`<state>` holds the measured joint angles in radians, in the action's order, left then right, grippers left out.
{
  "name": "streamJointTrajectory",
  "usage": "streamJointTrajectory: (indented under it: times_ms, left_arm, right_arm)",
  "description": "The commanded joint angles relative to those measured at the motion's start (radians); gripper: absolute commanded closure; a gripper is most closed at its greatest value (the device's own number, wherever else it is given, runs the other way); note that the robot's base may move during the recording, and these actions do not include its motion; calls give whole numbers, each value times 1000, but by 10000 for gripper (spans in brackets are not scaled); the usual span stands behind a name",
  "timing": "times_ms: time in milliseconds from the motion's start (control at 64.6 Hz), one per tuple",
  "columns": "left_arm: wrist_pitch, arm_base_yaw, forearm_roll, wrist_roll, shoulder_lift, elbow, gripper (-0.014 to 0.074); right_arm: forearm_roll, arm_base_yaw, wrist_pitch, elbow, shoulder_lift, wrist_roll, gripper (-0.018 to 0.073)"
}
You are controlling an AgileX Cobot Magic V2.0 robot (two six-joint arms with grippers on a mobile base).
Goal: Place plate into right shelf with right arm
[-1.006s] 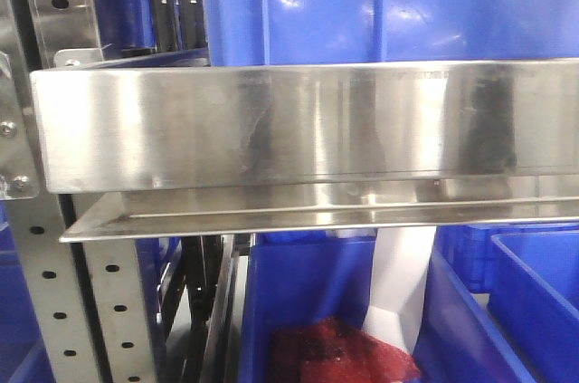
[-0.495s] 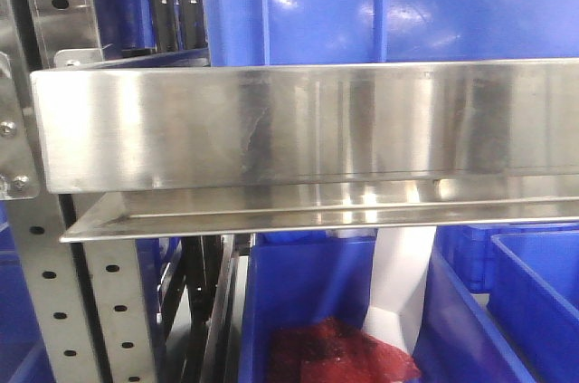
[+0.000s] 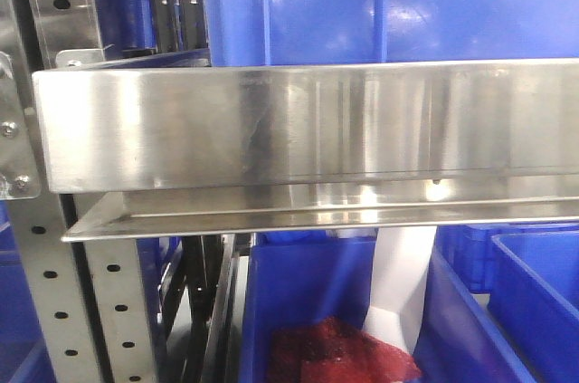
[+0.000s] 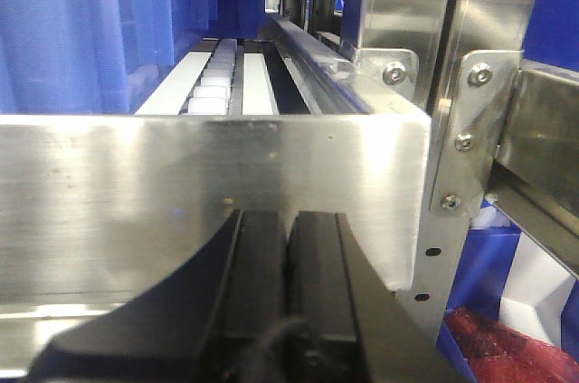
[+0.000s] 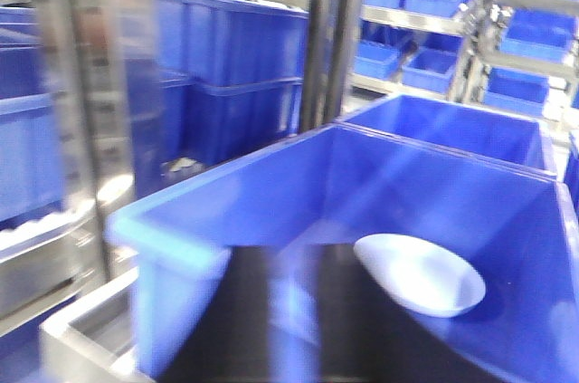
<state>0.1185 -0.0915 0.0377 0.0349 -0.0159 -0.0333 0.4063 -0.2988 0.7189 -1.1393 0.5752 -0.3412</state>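
Observation:
In the right wrist view the white plate [image 5: 421, 272] lies inside a blue bin [image 5: 271, 184] of the right shelf, tilted, near the bin's right wall. My right gripper [image 5: 303, 297] is nearly shut and empty; its dark fingers [image 5: 240, 311] are blurred and sit just left of the plate, over the bin's near wall. My left gripper [image 4: 289, 252] is shut on nothing, its black fingers pressed together right in front of a steel rail [image 4: 181, 175]. The plate and both grippers are out of the front view.
A wide steel shelf rail [image 3: 308, 125] fills the front view, with a perforated upright [image 3: 63, 301] at the left. Blue bins stand above and below it; the lower bin [image 3: 298, 283] holds a red mesh item [image 3: 335, 354] and a white sheet [image 3: 398, 283]. More blue bins [image 5: 434, 71] stand behind.
The front view has shifted very slightly to the right; nothing else in it has visibly moved.

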Motion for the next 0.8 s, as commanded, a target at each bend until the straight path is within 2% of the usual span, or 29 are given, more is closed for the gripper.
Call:
streamJointTrajectory:
  times_ms: [0,666,789]
  left_arm:
    - [-86,-2,4,-3,-5,-8,643]
    - [-86,-2,4,-3,-5,-8,643]
    - [-86,-2,4,-3,-5,-8,643]
  right_arm:
    - [8,3,-52,-34,-24,4,502]
    - [8,3,-42,-28,-43,4,503]
    - [-13,4,-83,5,-55,4,503]
